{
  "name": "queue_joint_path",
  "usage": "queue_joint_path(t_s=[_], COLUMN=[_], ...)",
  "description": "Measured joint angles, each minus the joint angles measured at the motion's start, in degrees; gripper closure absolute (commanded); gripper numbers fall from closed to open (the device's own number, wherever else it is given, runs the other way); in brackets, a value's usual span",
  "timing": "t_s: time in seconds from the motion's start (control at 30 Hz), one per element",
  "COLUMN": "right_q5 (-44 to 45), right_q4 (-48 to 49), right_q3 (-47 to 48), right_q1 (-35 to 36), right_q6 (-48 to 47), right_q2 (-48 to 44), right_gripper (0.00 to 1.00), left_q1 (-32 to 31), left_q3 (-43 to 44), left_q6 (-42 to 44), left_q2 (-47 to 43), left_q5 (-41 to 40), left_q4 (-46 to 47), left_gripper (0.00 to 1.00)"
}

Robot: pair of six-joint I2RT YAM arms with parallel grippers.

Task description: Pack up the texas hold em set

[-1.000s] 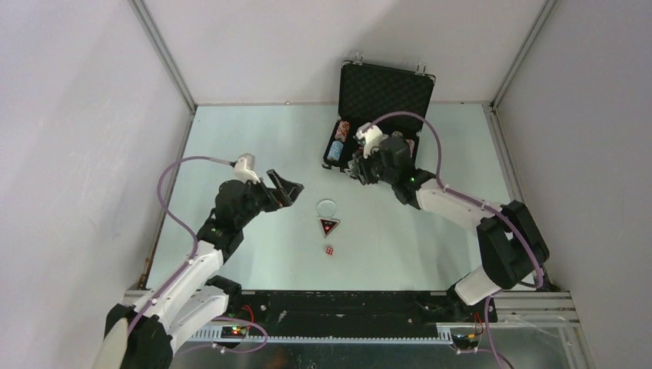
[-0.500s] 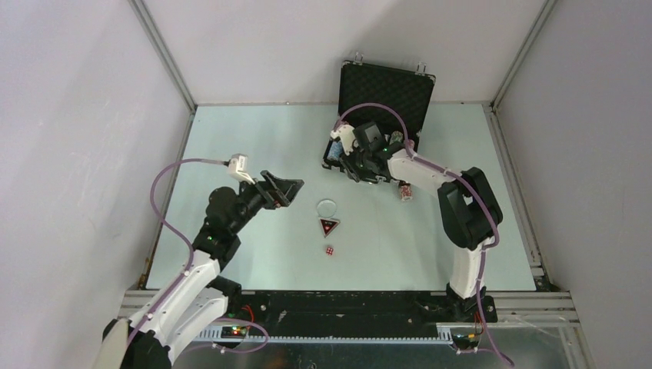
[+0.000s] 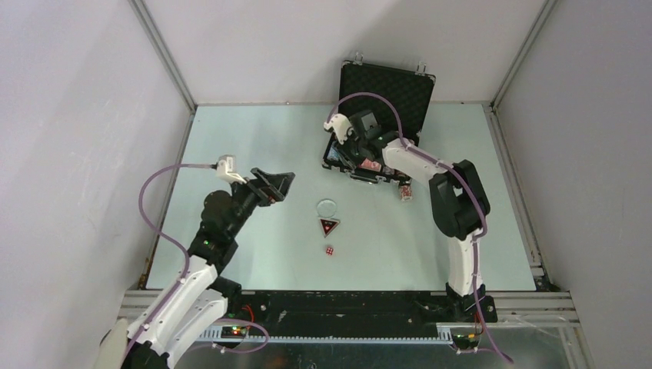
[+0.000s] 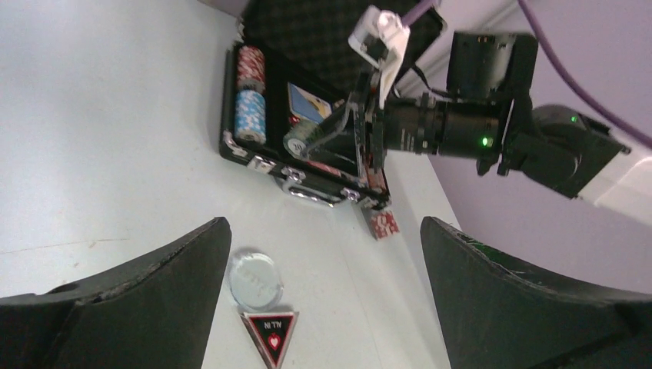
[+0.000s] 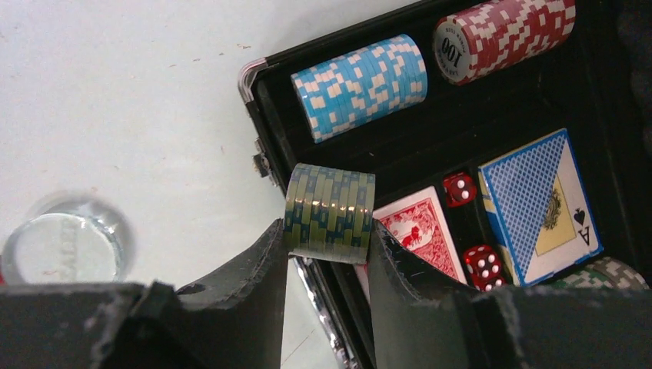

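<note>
Jaws of the right gripper (image 5: 329, 234) clamp the green chip stack (image 5: 329, 206) over the briefcase's (image 5: 247, 73) seven o'clock rim; left gripper (image 4: 323, 231) jaws gape wide.

The pale green table (image 3: 254, 138) carried an open black case (image 3: 388, 88) near its far edge, with a small stack of red chips (image 3: 404, 191) just beside the case's near right corner. Around the middle lay a clear round token (image 3: 328, 206), a triangular token (image 3: 329, 226) and a red die (image 3: 328, 250), in a short row, the two tokens all but touching.

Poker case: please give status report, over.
Left gripper open, empty. Right gripper shut on green chip stack, at case front rim. Round token, triangle token, die out on table. Nothing blocking.
</note>
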Motion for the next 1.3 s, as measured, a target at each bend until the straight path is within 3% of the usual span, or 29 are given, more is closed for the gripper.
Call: queue_joint_path(t_s=[0.2, 0.9, 0.93, 0.97, 1.03, 1.2, 1.27, 1.3], right_q5=[-0.92, -9.99, -10.01, -10.05, -10.27, -11.10, -11.21, -11.23], right_q4=[0.68, 2.54, 2.12, 1.60, 0.48, -0.68, -0.46, -0.31], right_q3=[1.60, 3.32, 3.67, 4.17, 5.20, 5.73, 5.73, 5.73], right_q1=[-0.92, -3.69, -3.72, -3.72, -3.82, -3.96, -4.09, -4.17], right_q6=[-2.49, -14.58, -15.10, -15.69, -16.37, -17.03, -16.98, -16.79], right_q2=[3.45, 7.08, 7.21, 7.50, 8.15, 8.59, 8.59, 8.59], right_gripper=[1.00, 1.00, 0.93, 0.79, 0.65, 0.49, 0.35, 0.23], left_q1=[0.02, 0.02, 0.02, 0.02, 0.02, 0.02, 0.02, 0.02], left_q3=[0.02, 2.75, 2.75, 2.75, 2.75, 2.75, 2.75, 2.75], left_q6=[-1.03, -2.40, -2.40, -2.40, -2.40, -2.40, -2.40, -2.43], left_q2=[-0.66, 1.03, 1.03, 1.03, 1.03, 1.03, 1.03, 1.03], left_q5=[-6.93, -11.69, -11.69, -11.69, -11.67, -11.58, -11.39, -11.30], left_q4=[-2.12, -5.95, -6.08, -6.23, -6.34, -6.40, -6.47, -6.47], left_gripper=[0.00, 0.00, 0.00, 0.00, 0.00, 0.00, 0.00, 0.00])
